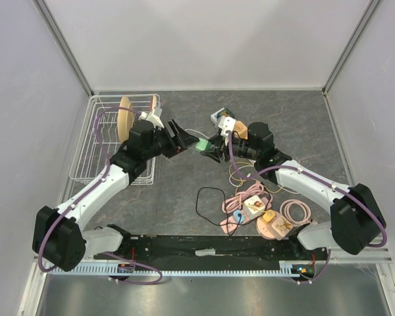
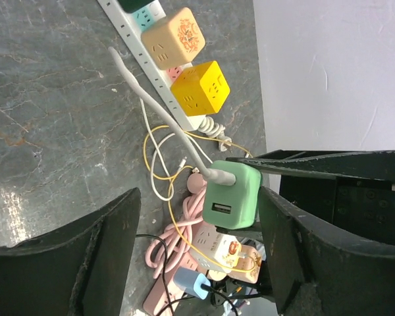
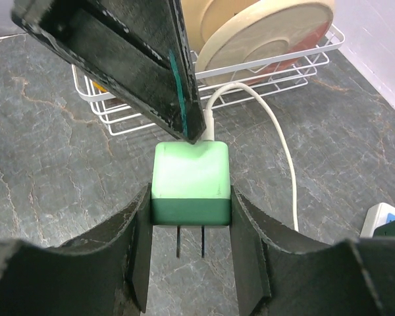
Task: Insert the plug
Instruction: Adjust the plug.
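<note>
grey table (image 1: pixel 296 118) — one green plug (image 3: pixel 189 171) pinched in right claw (image 3: pixel 191 204)

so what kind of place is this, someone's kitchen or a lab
Most likely a robot lab test cell, not a kitchen: plain white panel walls box in a stone-look table, and a dish rack and pile of power strips sit there as props.

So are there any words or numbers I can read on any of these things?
No text can be read anywhere.
Charger: plain green, no label showing.
Peach cube: flower pattern only, no letters.
Yellow cube: socket holes only.
Picture sticker: too blurred to tell if it holds words.
</note>
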Robot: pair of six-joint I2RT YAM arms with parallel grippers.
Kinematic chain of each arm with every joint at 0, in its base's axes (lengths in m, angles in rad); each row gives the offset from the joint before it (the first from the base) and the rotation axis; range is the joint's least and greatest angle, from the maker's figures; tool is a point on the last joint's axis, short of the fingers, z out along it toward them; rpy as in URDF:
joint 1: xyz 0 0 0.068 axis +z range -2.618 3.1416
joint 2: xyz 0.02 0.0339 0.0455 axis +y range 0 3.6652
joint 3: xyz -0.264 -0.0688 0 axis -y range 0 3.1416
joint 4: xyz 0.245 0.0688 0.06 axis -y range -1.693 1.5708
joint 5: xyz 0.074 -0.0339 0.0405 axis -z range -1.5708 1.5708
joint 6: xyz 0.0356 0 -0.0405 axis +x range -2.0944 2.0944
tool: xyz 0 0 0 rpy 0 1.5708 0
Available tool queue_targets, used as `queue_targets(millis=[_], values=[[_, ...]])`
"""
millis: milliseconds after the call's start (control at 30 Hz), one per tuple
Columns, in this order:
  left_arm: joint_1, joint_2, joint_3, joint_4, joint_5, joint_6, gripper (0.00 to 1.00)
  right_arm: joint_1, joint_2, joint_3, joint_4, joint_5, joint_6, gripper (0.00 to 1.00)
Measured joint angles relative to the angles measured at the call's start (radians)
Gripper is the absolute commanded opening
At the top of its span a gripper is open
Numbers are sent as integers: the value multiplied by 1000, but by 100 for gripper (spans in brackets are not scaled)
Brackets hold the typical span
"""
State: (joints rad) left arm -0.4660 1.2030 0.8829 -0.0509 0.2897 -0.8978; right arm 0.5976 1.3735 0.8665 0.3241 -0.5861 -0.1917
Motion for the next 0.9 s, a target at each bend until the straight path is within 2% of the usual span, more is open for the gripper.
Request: queue_targets(millis=[300,533,600,733,900], values=[[0,34,-63,157,42,-129,64,0,0,-14,27,0,20,2],[0,62,-66,215,89,-170,57,0,0,-20,42,0,29,2],[0,65,-66,224,108,-175,53,0,0,-22,44,0,31,2],[0,69,-66,241,126,-178,38,0,7,-23,58,-3,36,2],[6,77,-73,263,140,-183,12,-5,10,-23,71,-8,50,2]])
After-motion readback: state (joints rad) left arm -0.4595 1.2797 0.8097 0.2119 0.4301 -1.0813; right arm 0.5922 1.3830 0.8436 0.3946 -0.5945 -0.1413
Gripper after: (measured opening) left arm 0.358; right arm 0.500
